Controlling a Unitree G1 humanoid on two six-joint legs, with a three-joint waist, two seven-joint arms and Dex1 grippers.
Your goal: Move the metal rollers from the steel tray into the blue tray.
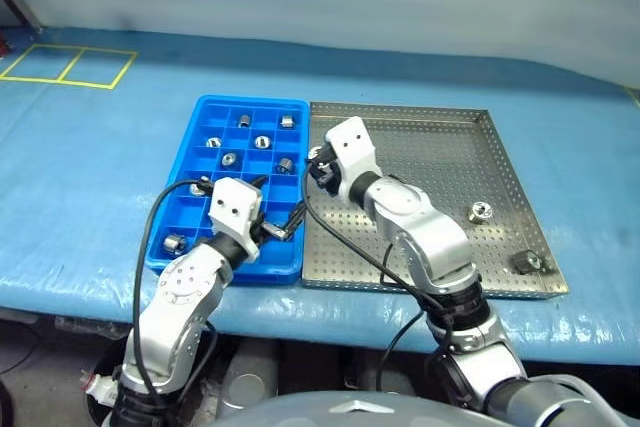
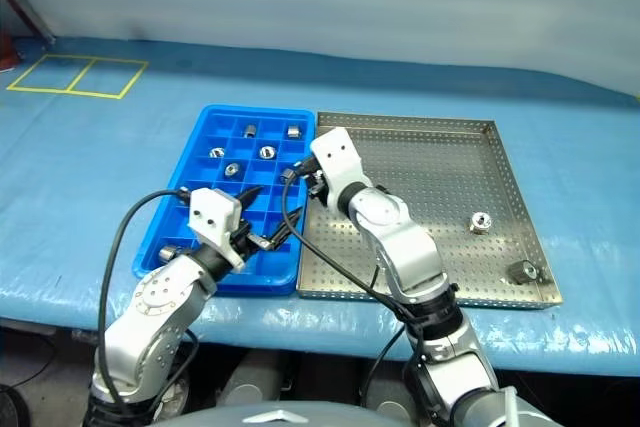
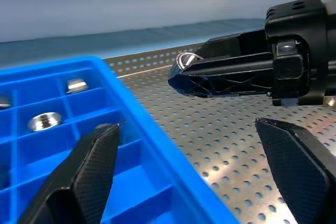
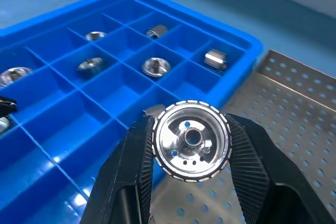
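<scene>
between the two black fingers of the right gripper [image 4: 191, 182] sits one small shiny silver metal roller [image 4: 191, 140], a short cylinder with a ribbed rim and a central hole, pinched across its round sides. it hangs over the seam where the bright blue plastic tray [image 1: 200, 117] with its grid of square compartments meets the large perforated steel tray [image 1: 500, 127]. several rollers already lie in blue compartments; two more rest on the steel floor near its right side, one [image 1: 480, 212] further in and one [image 1: 527, 262] by the rim. the left gripper [image 1: 280, 226] hovers over the blue tray's near edge, fingers spread wide and empty. the roller looks hard, dense for its size and slick, so it would likely slip if nipped at an edge; gripping square across the ribbed rim seems safest, and it should tolerate a short drop.
</scene>
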